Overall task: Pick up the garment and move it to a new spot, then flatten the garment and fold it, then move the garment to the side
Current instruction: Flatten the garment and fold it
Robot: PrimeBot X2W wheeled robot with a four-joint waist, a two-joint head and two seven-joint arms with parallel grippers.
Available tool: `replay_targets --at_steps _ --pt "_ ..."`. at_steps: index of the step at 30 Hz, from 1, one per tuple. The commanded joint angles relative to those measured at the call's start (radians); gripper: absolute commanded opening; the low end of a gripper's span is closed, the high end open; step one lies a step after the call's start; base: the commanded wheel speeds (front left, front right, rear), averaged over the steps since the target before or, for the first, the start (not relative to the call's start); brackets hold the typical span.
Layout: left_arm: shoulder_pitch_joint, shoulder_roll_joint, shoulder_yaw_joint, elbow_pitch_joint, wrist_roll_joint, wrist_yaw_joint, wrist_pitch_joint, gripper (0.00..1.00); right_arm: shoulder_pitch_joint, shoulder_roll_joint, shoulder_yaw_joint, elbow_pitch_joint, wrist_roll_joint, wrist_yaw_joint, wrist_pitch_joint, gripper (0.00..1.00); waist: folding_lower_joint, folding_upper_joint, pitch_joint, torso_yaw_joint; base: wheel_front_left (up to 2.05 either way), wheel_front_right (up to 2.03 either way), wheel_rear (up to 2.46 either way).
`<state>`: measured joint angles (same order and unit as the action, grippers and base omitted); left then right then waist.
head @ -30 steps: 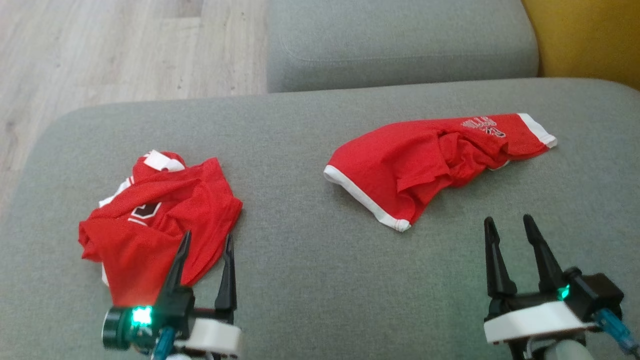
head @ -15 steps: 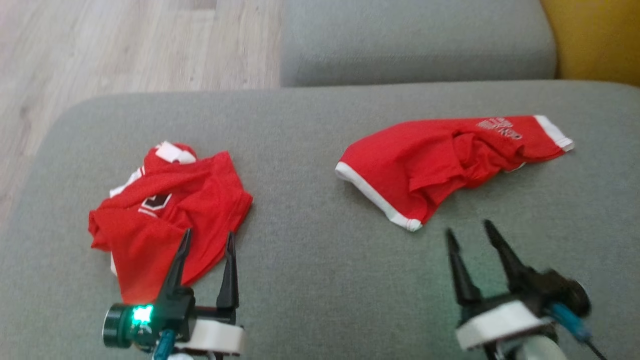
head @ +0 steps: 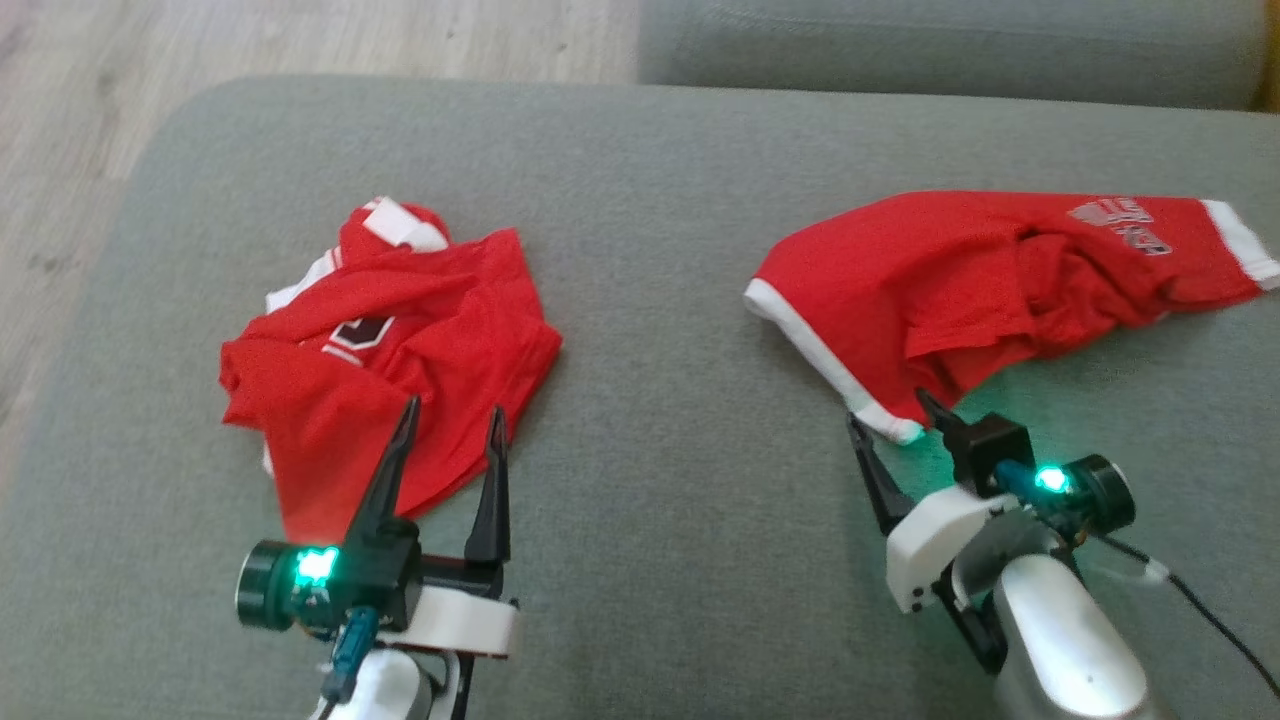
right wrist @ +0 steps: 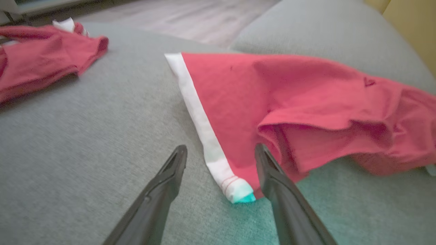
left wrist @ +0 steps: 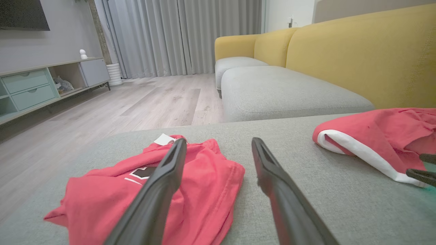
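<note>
Two red garments lie on the grey cushion (head: 660, 480). The right one (head: 960, 290) has a white hem and pale lettering, and it is crumpled in its middle. My right gripper (head: 888, 408) is open, low over the cushion. Its fingers stand either side of the near white hem corner (right wrist: 221, 173) of that garment (right wrist: 272, 92), holding nothing. The left garment (head: 380, 370) is bunched, with a dark emblem and white trim. My left gripper (head: 455, 407) is open at its near right edge, one finger over the red cloth (left wrist: 204, 183) and one over bare cushion.
Wooden floor (head: 60, 150) runs past the cushion's left edge. A second grey cushion (head: 950, 50) lies behind, with a yellow sofa back (left wrist: 357, 61) beyond it. A low cabinet (left wrist: 34, 88) stands across the room. A dark cable (head: 1210, 620) trails from my right wrist.
The head camera has tilted down and shifted. My right gripper has moved forward and left, up to the right garment's white hem corner. The left gripper and both garments have stayed put.
</note>
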<state>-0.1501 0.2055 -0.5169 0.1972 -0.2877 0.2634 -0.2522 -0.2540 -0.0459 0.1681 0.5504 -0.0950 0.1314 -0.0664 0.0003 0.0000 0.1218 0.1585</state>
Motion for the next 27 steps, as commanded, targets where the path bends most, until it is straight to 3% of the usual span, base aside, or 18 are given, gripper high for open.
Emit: replay_targets --at_steps 1,7,8,9,10,11,20,27 --pt "-0.05 0.003 0.031 -0.024 0.012 -0.004 -0.009 1.0 -0.048 -0.004 0.011 -0.004 -0.014 -0.001 0.01 1.0 -0.0003 0.0 0.018 0.02 0.0 0.0 0.0" --pt "-0.06 -0.008 0.042 -0.029 0.02 -0.004 -0.009 1.0 -0.1 -0.004 -0.008 0.116 -0.026 -0.001 0.063 1.0 -0.0003 0.0 0.037 0.03 0.0 0.0 0.0" --pt "-0.061 -0.008 0.045 -0.03 0.021 -0.004 -0.009 1.0 -0.109 -0.004 -0.006 0.141 -0.02 -0.001 0.063 0.84 -0.0003 0.0 0.04 0.026 0.0 0.0 0.0" --pt "-0.061 -0.008 0.045 -0.03 0.021 -0.004 -0.009 1.0 -0.109 -0.004 -0.006 0.141 -0.02 -0.001 0.063 0.84 -0.0003 0.0 0.04 0.026 0.0 0.0 0.0" --pt "-0.062 -0.008 0.046 -0.029 0.022 -0.005 -0.009 1.0 -0.11 -0.004 -0.005 0.152 -0.021 -0.001 0.06 0.31 -0.0003 0.0 0.038 0.024 0.0 0.0 0.0" --pt "-0.064 -0.008 0.047 -0.029 0.024 -0.006 -0.009 1.0 -0.11 -0.004 -0.004 0.164 -0.023 -0.001 0.056 0.0 -0.0003 0.0 0.035 0.021 0.0 0.0 0.0" --pt "-0.047 0.006 0.072 -0.04 0.021 0.0 -0.009 1.0 -0.078 -0.004 -0.055 0.191 -0.024 -0.001 -0.012 0.0 -0.0003 0.0 -0.016 -0.03 0.0 0.0 0.0" --pt "-0.017 0.006 0.08 -0.048 0.019 0.003 -0.009 1.0 0.021 -0.004 -0.236 0.09 -0.052 -0.001 -0.036 0.0 -0.0003 0.0 -0.062 -0.105 0.0 0.0 0.0"
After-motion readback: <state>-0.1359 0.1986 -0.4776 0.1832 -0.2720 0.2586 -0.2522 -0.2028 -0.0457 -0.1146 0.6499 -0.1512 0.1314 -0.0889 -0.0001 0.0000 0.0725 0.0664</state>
